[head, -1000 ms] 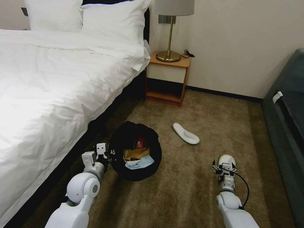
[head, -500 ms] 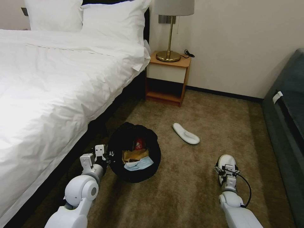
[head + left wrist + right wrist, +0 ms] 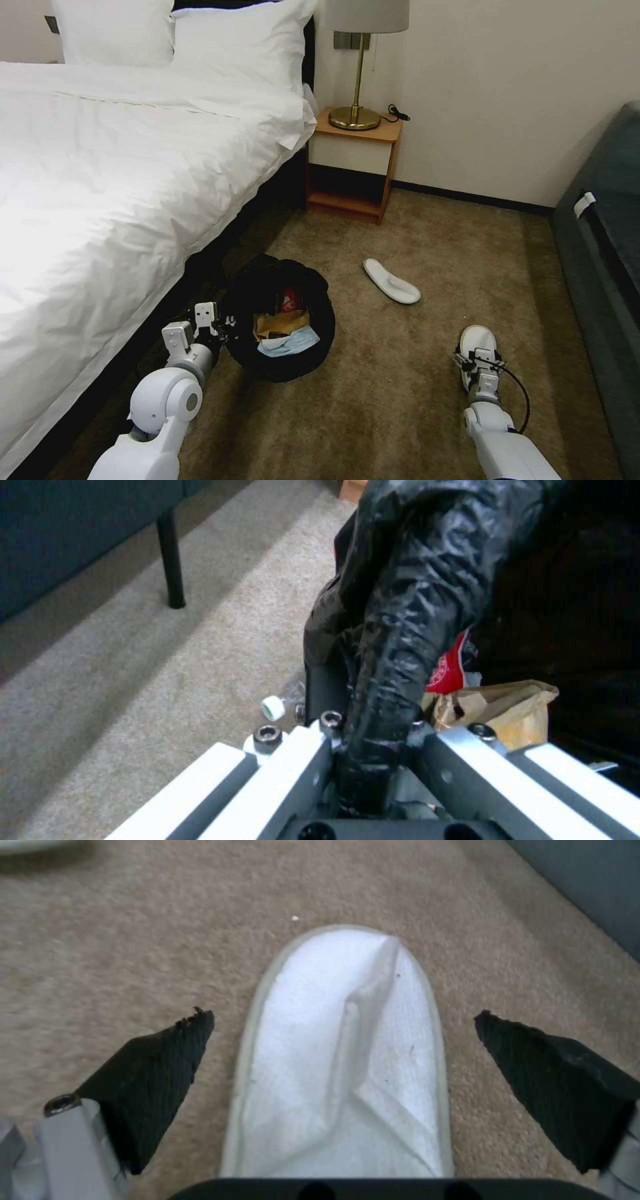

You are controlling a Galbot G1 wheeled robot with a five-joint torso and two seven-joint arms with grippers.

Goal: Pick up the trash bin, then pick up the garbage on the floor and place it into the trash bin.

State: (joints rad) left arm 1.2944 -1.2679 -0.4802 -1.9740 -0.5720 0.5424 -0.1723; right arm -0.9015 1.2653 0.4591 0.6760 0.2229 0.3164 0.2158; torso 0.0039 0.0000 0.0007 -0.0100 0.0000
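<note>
The left gripper [image 3: 223, 325] pinches the trash bin [image 3: 280, 320] rim at nine o'clock — the right gripper [image 3: 343, 1050], jaws wide, straddles a white slipper [image 3: 347, 1060], gripping nothing.

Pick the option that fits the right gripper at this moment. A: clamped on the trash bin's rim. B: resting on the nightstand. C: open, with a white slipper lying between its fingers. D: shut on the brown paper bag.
C: the right wrist view shows the right gripper with its two black fingertips spread wide on either side of the white slipper, which lies flat on the carpet.
</note>
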